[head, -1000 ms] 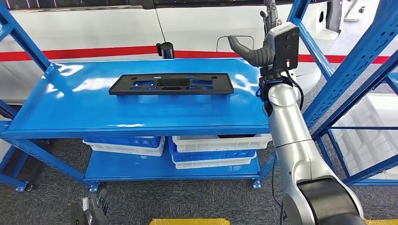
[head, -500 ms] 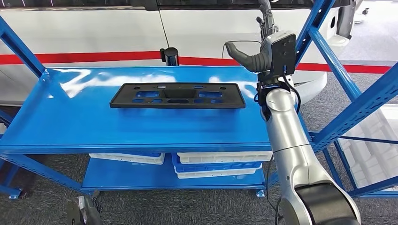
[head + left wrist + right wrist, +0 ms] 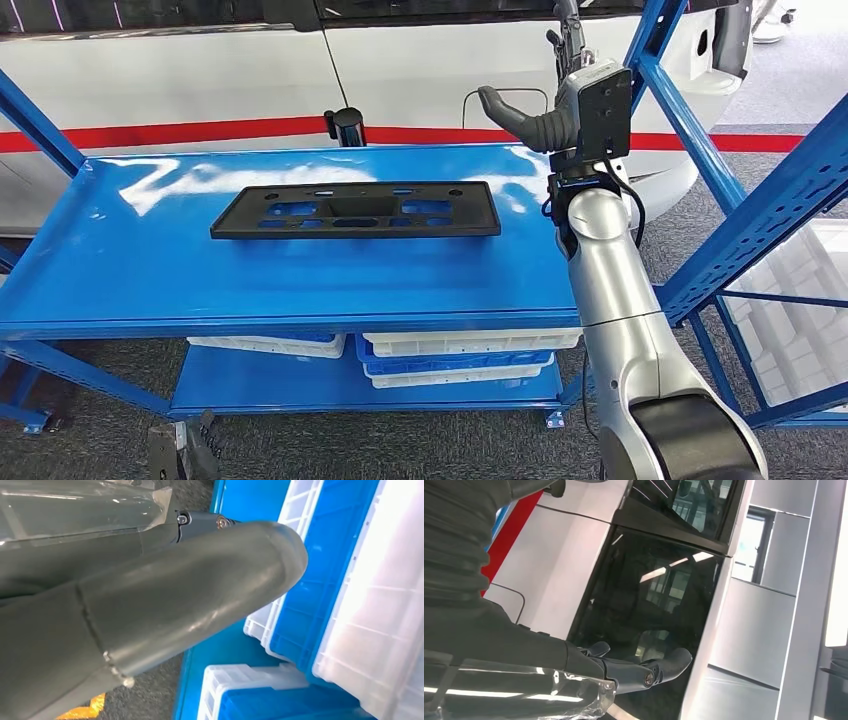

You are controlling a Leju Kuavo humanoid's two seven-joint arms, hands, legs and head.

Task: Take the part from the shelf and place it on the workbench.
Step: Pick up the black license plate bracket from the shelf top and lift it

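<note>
The part is a long flat black plate with several cut-outs, lying on the top board of the blue shelf, a little behind its middle. My right hand is raised above the shelf's far right corner, right of the part and apart from it, thumb stretched toward the left, holding nothing. In the right wrist view its fingers reach out straight in front of a dark window. My left hand hangs low at the shelf's front left, near the floor; its thumb is extended and empty.
White and blue bins sit on the lower board, also bins in the left wrist view. A slanted blue upright stands right of my right arm, with white crates behind it. A white vehicle with a red stripe stands behind the shelf.
The whole picture has shifted, so the camera has moved; the shelf now sits lower and more to the left in view. My right arm stays raised by the far right corner. The part lies unmoved.
</note>
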